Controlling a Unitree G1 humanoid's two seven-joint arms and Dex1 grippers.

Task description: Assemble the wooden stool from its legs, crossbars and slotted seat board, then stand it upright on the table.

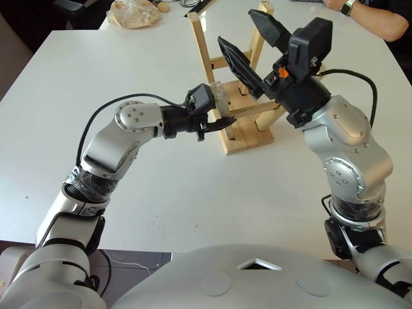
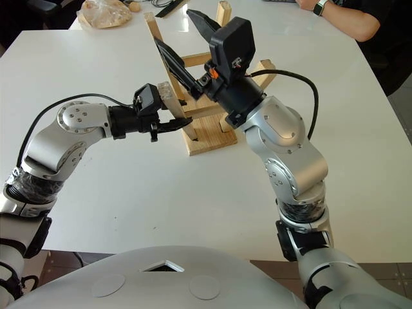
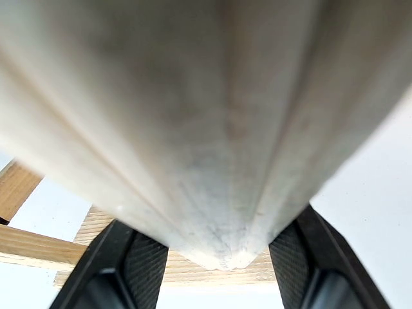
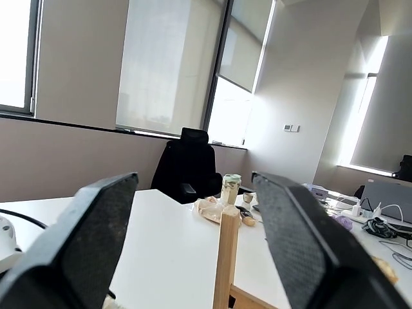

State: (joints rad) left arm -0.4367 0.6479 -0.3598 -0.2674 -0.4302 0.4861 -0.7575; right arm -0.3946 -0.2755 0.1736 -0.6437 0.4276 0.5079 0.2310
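Gripping a pale leg (image 3: 219, 129) roughly upright in the closed left gripper (image 1: 215, 121), just left of the upturned seat board (image 1: 248, 138). Much nearer to that joint than the right gripper (image 1: 255, 44), held wide open and empty over a far leg (image 4: 225, 257).

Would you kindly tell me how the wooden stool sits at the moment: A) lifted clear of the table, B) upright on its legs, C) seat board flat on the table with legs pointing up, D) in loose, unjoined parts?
C: the seat board lies flat on the table and a leg rises from it.
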